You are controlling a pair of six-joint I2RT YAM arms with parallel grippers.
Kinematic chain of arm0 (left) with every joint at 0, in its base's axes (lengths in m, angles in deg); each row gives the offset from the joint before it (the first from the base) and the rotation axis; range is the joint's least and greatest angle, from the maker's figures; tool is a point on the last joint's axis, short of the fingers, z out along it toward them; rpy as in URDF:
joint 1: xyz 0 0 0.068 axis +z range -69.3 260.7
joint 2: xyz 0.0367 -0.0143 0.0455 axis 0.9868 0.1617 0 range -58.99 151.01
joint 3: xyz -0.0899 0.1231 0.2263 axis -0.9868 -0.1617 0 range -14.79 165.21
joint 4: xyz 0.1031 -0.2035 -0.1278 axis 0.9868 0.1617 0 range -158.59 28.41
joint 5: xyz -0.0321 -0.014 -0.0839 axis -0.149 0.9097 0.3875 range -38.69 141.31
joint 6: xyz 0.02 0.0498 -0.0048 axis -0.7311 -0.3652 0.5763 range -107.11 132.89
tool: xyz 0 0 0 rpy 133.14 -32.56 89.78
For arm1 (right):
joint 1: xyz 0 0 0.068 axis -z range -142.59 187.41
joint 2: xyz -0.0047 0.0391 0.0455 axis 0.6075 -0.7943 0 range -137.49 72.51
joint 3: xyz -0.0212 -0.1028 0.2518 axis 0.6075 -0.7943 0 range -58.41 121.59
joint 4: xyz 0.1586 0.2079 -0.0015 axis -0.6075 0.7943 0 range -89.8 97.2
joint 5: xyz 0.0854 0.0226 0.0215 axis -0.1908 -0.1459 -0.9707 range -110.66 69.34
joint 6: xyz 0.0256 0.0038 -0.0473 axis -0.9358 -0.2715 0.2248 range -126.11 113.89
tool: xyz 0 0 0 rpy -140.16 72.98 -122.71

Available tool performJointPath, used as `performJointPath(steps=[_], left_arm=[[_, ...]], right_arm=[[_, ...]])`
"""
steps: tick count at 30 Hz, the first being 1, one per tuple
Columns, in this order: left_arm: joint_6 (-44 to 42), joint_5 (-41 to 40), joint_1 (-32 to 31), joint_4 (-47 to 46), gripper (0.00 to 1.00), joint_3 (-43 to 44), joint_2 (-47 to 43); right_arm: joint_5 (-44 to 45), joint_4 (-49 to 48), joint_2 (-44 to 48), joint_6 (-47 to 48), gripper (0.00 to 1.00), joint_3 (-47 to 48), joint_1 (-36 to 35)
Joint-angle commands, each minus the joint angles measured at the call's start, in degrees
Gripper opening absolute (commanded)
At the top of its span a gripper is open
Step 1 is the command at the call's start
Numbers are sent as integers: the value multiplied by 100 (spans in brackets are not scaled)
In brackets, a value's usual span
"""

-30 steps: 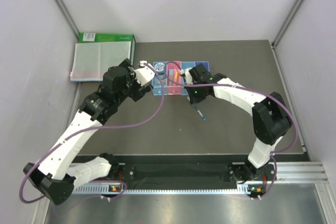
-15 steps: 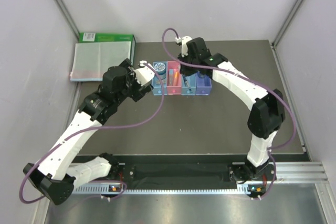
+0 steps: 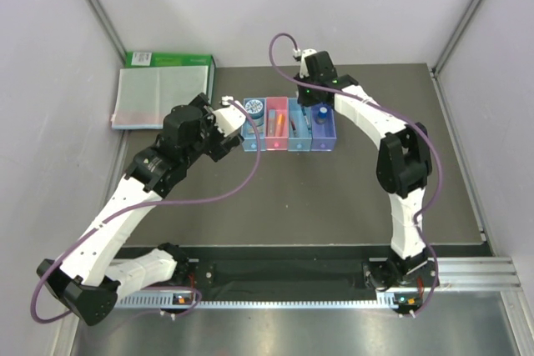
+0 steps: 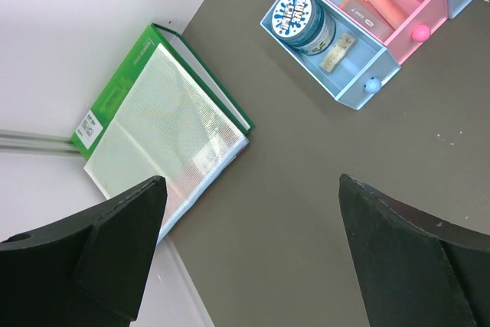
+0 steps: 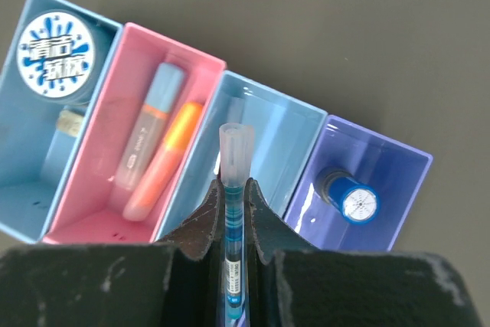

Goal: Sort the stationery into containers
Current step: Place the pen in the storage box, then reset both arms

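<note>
Right wrist view: right gripper (image 5: 232, 195) clenched on slim blue clear-capped pen (image 5: 233, 165), over light-blue translucent plastic bin (image 5: 279, 139), frame centre. Left gripper (image 4: 249, 189) released, empty.

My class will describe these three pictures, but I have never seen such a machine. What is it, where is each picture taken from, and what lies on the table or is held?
Two robot arms are bolted at a table's near edge. One picture looks down from above; the other two come from cameras on the wrists. The left gripper is open and empty. The right gripper pinches a blue pen over a row of four bins holding a round jar, highlighter, marker and bottle. A clear folder lies far left.
</note>
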Motion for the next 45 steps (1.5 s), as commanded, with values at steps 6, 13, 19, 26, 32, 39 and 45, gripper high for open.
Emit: performJointPath(steps=[6, 13, 19, 26, 32, 39, 45], left_arm=[[38, -33, 33, -173, 99, 6, -20], [29, 2, 24, -244, 99, -73, -38], [64, 29, 33, -279, 99, -117, -55], [117, 55, 24, -349, 99, -170, -38], [214, 81, 33, -393, 99, -188, -20], [512, 46, 24, -358, 99, -21, 50], [1004, 64, 24, -60, 99, 453, 287]], right_arm=[[43, -412, -200, 25, 0, 174, 13], [61, -421, -279, 16, 0, 139, 13], [61, -421, -306, 51, 3, 16, -13], [52, -430, -341, 121, 29, 69, -14], [43, -430, -262, 139, 37, 139, -49], [139, -377, 316, 288, 80, 271, -101], [474, 61, 1381, 981, 100, 332, -224]])
